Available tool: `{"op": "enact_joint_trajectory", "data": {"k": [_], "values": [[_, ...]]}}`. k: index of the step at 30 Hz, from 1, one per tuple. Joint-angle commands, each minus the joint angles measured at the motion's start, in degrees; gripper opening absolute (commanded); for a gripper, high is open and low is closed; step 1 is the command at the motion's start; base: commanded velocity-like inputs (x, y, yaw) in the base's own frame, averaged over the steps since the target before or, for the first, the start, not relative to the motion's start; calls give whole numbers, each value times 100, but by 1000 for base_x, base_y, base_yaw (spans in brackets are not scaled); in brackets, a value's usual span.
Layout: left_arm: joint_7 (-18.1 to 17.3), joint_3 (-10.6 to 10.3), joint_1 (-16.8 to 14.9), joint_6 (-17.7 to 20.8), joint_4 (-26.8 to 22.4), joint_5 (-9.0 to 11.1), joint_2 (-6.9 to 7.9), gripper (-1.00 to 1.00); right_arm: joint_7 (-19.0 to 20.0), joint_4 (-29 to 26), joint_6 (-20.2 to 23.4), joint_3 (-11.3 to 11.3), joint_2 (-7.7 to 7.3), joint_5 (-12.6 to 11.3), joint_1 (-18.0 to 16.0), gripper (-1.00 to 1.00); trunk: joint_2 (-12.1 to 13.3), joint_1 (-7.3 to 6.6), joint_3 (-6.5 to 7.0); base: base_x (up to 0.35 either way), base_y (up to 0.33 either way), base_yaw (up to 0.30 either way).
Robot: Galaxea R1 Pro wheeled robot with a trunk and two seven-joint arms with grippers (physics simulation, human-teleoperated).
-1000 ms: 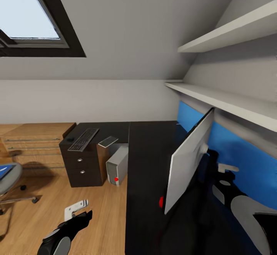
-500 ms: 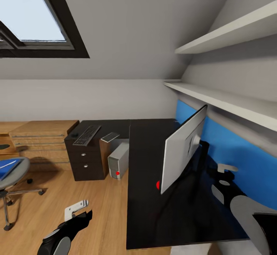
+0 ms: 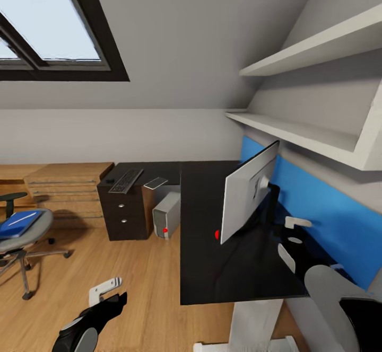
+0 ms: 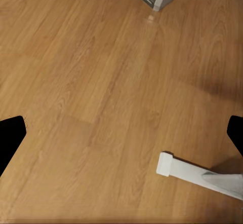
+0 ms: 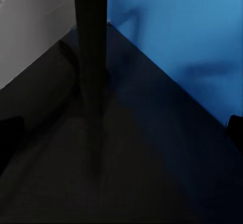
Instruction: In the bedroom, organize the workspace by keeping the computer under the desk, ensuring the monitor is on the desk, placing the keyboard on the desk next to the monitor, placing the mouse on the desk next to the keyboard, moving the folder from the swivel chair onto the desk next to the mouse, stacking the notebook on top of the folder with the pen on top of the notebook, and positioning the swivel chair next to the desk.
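The robot backs away from the desk [image 3: 212, 267], so the whole view has widened

The monitor [image 3: 246, 198] stands on the matte black top, the keyboard [image 3: 126, 180] lies far on the drawer wing, the silver computer [image 3: 166, 217] sits below; the blue folder [image 3: 20, 223] still waits on the grey padded swivel chair [image 3: 24, 238]. The left gripper [image 3: 109, 293] and the right gripper [image 3: 289, 240] are both open and hold nothing

An attic room of a home, fitted as a study: a sloped white ceiling with a dark-framed skylight [image 3: 50, 28], warm wooden plank floor [image 3: 143, 267], long black-topped L-shaped desk [image 3: 212, 256], white wall shelves [image 3: 297, 132], and what seems a grey padded swivel chair [image 3: 21, 232].
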Motion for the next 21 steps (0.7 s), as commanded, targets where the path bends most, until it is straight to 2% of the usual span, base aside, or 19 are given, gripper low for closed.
{"op": "enact_joint_trajectory", "data": {"k": [1,6,7,9,11,13,15,17,21], "values": [[60,-30,-5,-8,-6,23,0,100,-11,-271,139,12,26,-58,127,100,-6,-2,-8,-139,18,0],[57,-52,-2,-22,2,-87,-10,100,-44,-1243,558,13,63,-61,604,100,-6,-2,-8,-75,10,0],[54,-56,-2,-26,3,-113,-9,100,-74,-1774,849,17,76,-64,853,100,-6,-2,-8,-29,4,0],[51,-57,-2,-28,4,-133,-8,100,-130,-2364,1227,19,101,-77,1135,100,-6,-2,-8,-21,3,0],[50,-55,-1,-35,5,-154,-7,100,-289,-3554,1986,21,241,-94,1708,100,-6,-2,-8,-10,1,0],[53,-55,-2,-40,12,-159,-6,100,-472,-4642,2450,16,522,-79,2228,100,-6,-2,-8,-4,5,0],[53,-54,-3,-41,36,-163,-6,100,-524,-4976,2559,20,638,-72,2432,100,-6,-2,-8,-2,70,0],[52,-54,-4,-41,57,-165,-6,100,-543,-5108,2598,31,684,-69,2527,100,-6,-2,-8,-1,162,0],[52,-54,-6,-43,86,-168,-6,100,-577,-5303,2593,253,755,-65,2675,100,-6,-2,-8,0,248,0]]}}
